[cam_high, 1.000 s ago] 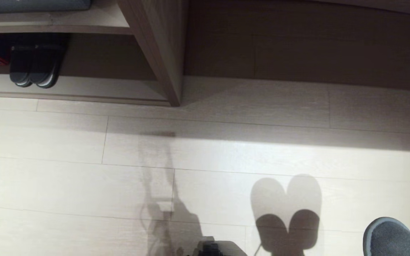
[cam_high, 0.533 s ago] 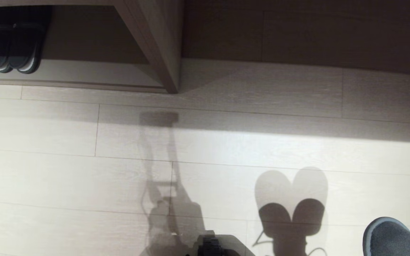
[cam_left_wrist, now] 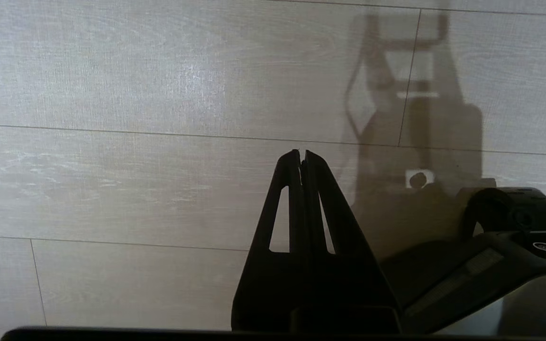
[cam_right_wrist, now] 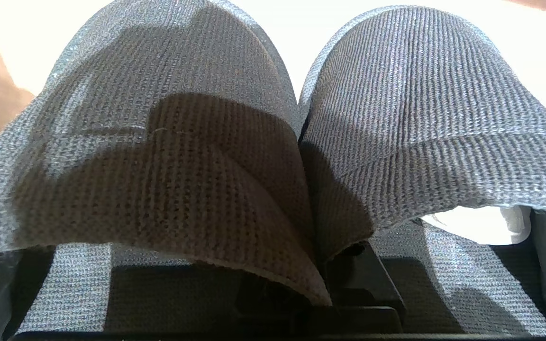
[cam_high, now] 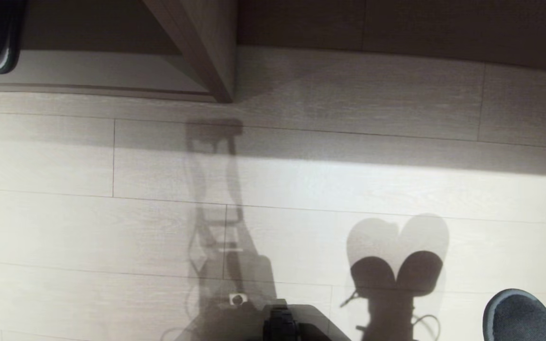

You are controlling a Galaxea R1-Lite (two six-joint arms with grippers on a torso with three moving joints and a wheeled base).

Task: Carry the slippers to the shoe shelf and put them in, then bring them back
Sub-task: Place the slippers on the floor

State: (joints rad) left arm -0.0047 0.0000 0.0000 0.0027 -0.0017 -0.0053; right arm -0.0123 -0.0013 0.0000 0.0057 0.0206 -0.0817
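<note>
Pinching the slippers [cam_right_wrist: 273, 142], right gripper [cam_right_wrist: 349, 265]; left gripper [cam_left_wrist: 301, 154] pressed together.

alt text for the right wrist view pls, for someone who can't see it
The right gripper is shut on the slippers, pinching the inner edges of the two grey-blue knitted bands where they meet. Both slippers fill the view side by side, toes pointing away from the camera, against a bright pale floor.

No text, label, brand, number or sign can be read anywhere in these views.
</note>
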